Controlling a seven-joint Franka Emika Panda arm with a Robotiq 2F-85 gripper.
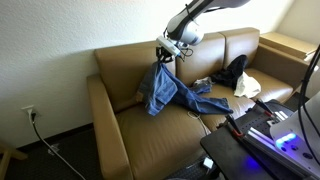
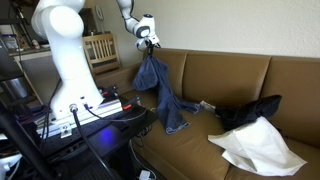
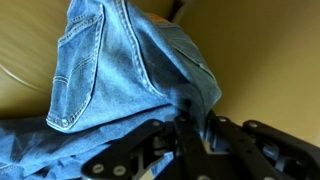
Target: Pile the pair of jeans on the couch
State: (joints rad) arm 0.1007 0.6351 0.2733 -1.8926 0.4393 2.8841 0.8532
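- In an exterior view, my gripper (image 1: 165, 47) is clamped on the jeans (image 1: 163, 88). They hang from it in front of the couch (image 1: 120, 70) backrest, with the legs trailing across the seat cushion.
- In an exterior view, the jeans (image 2: 158, 85) dangle from my gripper (image 2: 149, 42). One leg lies along the seat towards a black item (image 2: 255, 110) and a white cloth (image 2: 262, 148).
- In the wrist view, the jeans (image 3: 110, 70), back pocket showing, bunch up into my gripper (image 3: 190, 125), with the couch (image 3: 25, 40) behind.

jeans (image 1: 162, 90): faded medium blue | couch (image 1: 150, 135): tan-brown | cloth (image 2: 258, 148): white | item (image 2: 250, 112): black
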